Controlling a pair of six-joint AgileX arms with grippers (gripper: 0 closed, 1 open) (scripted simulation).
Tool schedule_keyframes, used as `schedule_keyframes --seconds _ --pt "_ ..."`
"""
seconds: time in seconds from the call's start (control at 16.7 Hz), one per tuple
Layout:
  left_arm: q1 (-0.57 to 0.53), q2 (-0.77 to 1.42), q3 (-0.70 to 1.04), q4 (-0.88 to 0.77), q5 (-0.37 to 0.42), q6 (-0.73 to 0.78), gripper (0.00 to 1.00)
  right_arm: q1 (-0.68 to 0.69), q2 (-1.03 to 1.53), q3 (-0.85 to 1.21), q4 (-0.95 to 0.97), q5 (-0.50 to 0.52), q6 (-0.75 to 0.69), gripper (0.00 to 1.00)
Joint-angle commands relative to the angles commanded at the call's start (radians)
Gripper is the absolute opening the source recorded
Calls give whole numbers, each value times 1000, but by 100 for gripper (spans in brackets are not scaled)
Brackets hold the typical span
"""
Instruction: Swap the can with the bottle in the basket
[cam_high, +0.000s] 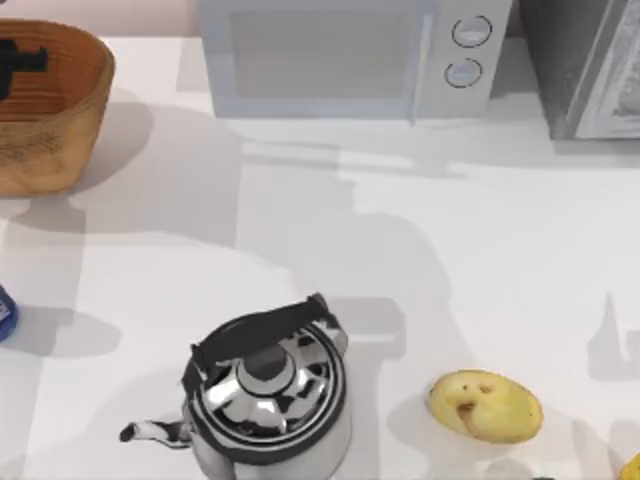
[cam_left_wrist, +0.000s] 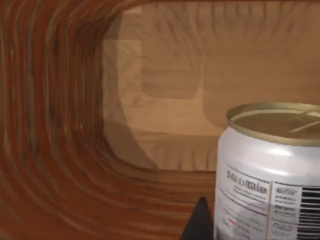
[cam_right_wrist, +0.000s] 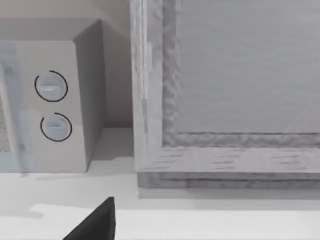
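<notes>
The can is at the basket (cam_left_wrist: 60, 125), just beside the left tool (cam_left_wrist: 200, 222).

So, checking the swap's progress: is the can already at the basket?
Yes, in the left wrist view the can is at the basket, beside the left tool.

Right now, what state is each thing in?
Bottle: on the table at the left edge, outside the basket.
Basket: upright at the table's far left.
Can: upright at the basket, beside the left tool.
Kettle: upright, lid on.
Potato: lying on the table.
Microwave: door shut.
</notes>
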Motion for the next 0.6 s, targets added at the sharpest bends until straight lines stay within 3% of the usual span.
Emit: schedule_keyframes --seconds 0.3,0.6 --pt "-40 -568 -519 265 -69 -18 0 0 0 0 0 0 0 100" --pt "-67 -1213 -1066 577 -82 -47 0 0 0 0 0 0 0 100"
